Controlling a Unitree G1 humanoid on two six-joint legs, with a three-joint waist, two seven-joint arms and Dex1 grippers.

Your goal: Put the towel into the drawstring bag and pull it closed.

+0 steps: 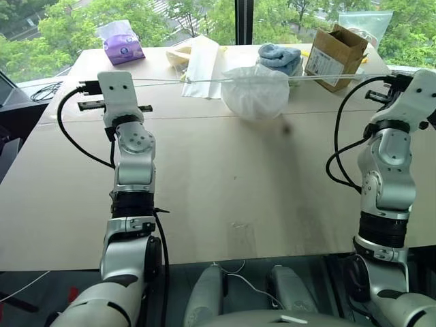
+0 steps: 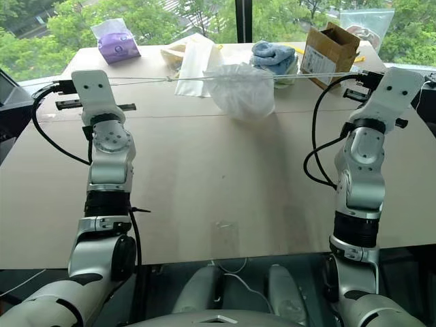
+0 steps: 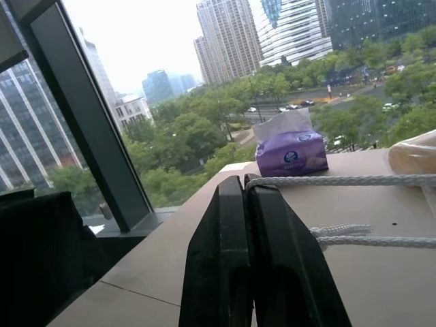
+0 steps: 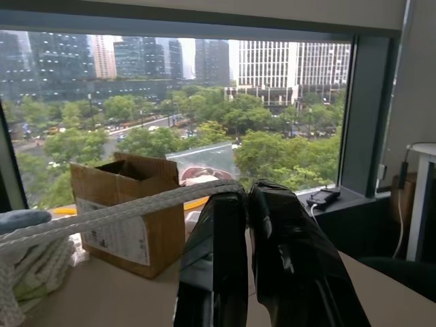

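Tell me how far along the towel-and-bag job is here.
Nearly finished. The drawstring bag hangs bulging over the table, mouth gathered; the towel presumably inside. Left gripper and right gripper are each shut on the cord, stretched taut between them. Left: release.

You see the thin translucent white drawstring bag [image 1: 255, 91], bulging and rounded, hanging in the air over the desk, its white cord [image 1: 327, 77] stretched taut sideways.

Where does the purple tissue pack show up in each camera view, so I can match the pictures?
Left eye view: purple tissue pack at the table's far left corner.
Right eye view: same far left corner.
Left wrist view: right of centre, just beyond the left gripper, above the taut cord.
Right wrist view: not in it.
Shared landmark: the cardboard box.
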